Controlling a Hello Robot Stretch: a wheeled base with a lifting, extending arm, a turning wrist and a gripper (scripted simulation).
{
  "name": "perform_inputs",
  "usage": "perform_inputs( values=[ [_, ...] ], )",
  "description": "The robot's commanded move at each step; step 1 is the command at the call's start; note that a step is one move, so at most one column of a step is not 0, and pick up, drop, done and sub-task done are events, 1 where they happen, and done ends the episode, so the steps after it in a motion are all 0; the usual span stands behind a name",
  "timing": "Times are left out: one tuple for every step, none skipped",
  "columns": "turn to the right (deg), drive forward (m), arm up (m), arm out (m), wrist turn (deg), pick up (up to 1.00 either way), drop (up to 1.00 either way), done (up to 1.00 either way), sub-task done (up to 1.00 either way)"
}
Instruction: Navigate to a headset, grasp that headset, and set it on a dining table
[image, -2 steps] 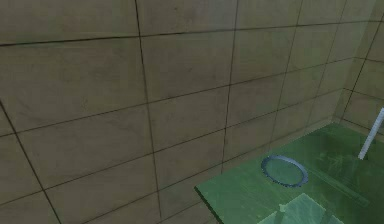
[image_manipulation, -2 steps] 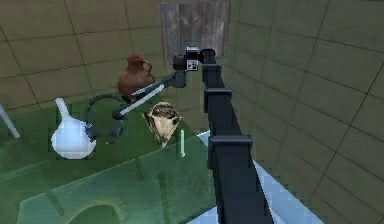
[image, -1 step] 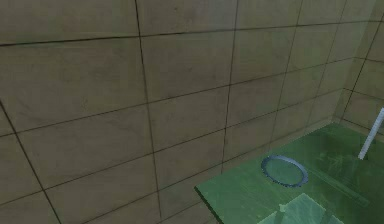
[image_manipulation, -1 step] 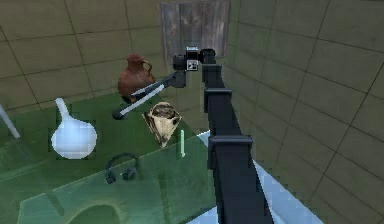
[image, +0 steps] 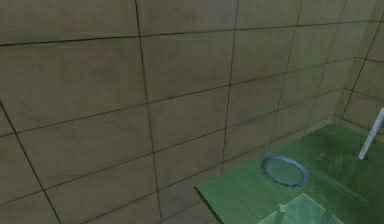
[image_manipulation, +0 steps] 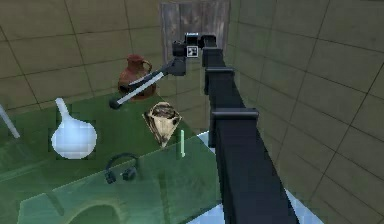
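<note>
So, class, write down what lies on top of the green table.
On the green table: a white vase, a brown jug, a tan ornament and a dark headset. The arm hides whatever lies behind it.

Large tan wall tiles (image: 120, 90) with dark joints close in the room under soft, even light. A green glass-topped table (image_manipulation: 30, 175) spreads beneath the gripper (image_manipulation: 115, 100) and its jaws. Above and right of the jaws, a grey, wood-like panel stands at the wall, just what it is unclear.
</note>
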Motion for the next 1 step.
perform_inputs(
  values=[
    [0.0, 0.00, 0.00, -0.08, 0.0, 0.00, 0.00, 0.00, 0.00]
  ],
)
